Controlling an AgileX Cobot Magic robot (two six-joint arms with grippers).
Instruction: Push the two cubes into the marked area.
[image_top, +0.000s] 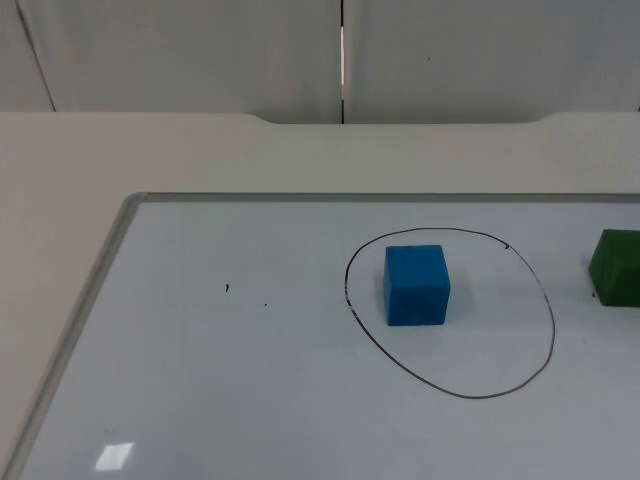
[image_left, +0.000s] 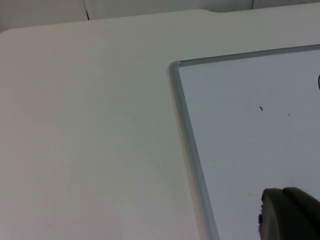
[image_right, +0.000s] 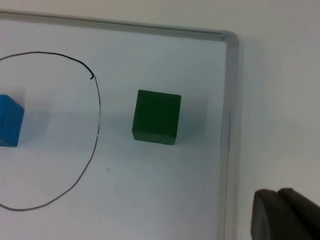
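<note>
The green cube (image_right: 156, 117) sits outside the circle (image_top: 548, 300), nearer the right gripper (image_right: 287, 215), which is shut.

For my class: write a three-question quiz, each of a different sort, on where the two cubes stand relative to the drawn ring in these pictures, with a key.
1. True or false: the blue cube lies inside the drawn ring.
2. Which cube is outside the ring? A) blue B) green C) neither
3. Fill in: the green cube stands between the ring and the whiteboard's ____.

Key: 1 true; 2 B; 3 frame (its metal edge).
</note>
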